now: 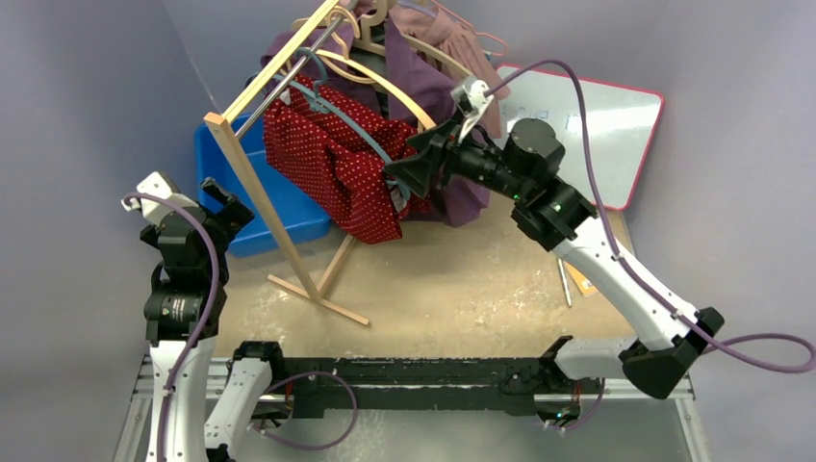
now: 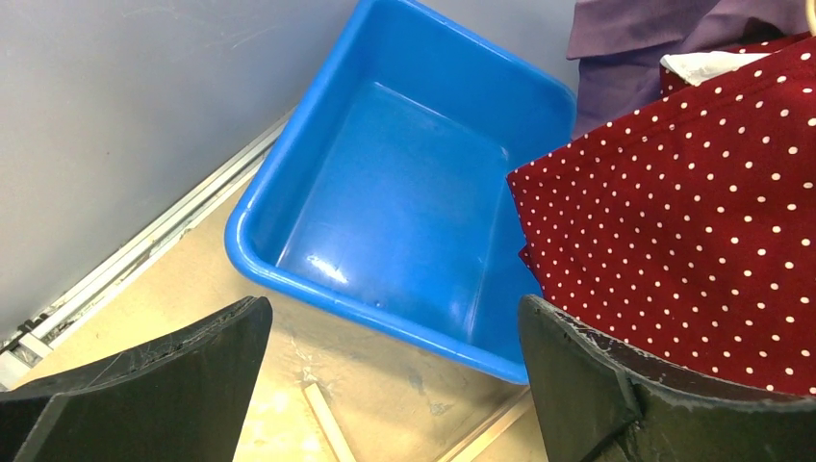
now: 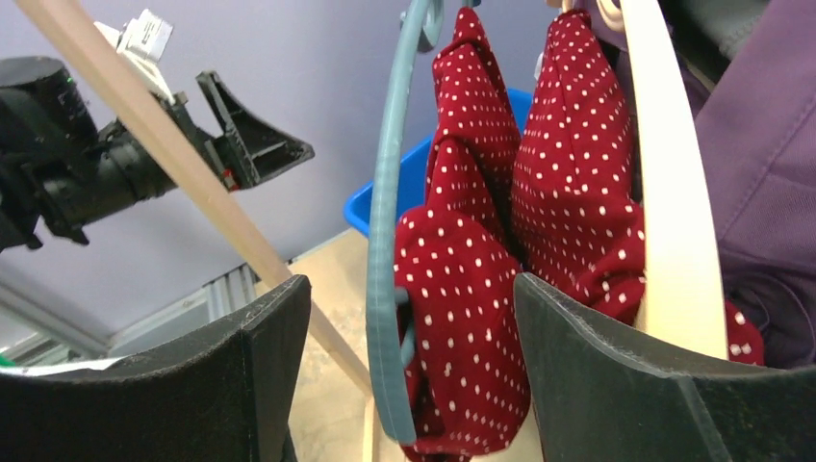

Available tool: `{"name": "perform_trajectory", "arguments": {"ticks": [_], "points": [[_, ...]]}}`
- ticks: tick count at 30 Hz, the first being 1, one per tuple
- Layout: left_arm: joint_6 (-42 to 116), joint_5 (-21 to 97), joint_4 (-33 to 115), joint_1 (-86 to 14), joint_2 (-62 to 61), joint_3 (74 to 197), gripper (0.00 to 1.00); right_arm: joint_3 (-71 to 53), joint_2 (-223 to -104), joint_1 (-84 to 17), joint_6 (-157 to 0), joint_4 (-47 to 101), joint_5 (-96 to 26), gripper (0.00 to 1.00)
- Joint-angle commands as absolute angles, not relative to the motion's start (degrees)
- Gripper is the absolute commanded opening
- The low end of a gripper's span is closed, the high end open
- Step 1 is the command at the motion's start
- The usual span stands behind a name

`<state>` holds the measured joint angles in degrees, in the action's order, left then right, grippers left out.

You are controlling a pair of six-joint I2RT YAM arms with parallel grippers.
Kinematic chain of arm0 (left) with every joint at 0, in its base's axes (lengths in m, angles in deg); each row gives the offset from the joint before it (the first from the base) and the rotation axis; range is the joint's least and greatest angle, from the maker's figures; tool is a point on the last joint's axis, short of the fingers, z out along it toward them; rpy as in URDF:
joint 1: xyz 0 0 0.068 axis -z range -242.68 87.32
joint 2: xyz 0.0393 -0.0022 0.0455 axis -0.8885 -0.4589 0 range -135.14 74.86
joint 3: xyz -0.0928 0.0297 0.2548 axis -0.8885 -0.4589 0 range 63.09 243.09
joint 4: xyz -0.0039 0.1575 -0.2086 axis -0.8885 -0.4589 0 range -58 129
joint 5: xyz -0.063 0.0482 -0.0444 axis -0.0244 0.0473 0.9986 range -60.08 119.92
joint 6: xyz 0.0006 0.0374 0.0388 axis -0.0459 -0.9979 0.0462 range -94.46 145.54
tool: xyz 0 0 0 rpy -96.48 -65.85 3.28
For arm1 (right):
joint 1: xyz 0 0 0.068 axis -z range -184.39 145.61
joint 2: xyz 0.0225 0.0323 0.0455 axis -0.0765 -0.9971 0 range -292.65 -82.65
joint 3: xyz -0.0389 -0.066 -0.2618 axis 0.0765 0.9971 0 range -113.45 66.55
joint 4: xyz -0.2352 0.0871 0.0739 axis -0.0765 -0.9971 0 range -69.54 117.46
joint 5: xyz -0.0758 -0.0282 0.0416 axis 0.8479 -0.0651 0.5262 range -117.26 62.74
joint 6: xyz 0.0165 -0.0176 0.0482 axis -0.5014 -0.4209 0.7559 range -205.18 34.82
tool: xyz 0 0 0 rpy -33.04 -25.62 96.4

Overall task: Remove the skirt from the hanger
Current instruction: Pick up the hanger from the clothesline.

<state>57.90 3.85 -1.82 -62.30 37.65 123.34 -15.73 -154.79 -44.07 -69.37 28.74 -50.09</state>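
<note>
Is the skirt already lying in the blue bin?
No, the left wrist view shows only the bare floor of the blue bin, while the red dotted skirt hangs at its right edge.

The left arm (image 1: 178,308) and the right arm (image 1: 616,274) are built alike: smooth white shells joined by round black motor housings (image 1: 534,144), each ending in broad, black, wedge-shaped jaws with scuffed edges. A thick purple cable (image 1: 770,337) runs along each arm. A small white block (image 1: 471,96) sits at the right wrist. A black rail (image 1: 414,371) links the two bases.
</note>
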Motion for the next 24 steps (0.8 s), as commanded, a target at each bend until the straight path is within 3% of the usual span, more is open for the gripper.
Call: {"name": "perform_trajectory", "arguments": {"ticks": [1, 9, 17, 24], "points": [[57.0, 2.8, -0.1, -62.7, 36.3, 125.0, 0.99, -22.5, -157.7, -48.6, -72.4, 28.3, -38.9, 0.78], [57.0, 5.5, -0.7, -62.8, 36.2, 125.6, 0.98, -35.0, -167.0, -51.2, -77.8, 21.5, -30.6, 0.70], [56.3, 5.0, -1.5, -62.8, 36.5, 125.8, 0.98, -47.8, -174.1, -53.5, -82.6, 9.7, -26.8, 0.52], [56.1, 5.1, -0.9, -62.8, 36.1, 125.3, 0.98, -55.1, -177.3, -56.4, -84.9, -3.1, -20.8, 0.48]]}}
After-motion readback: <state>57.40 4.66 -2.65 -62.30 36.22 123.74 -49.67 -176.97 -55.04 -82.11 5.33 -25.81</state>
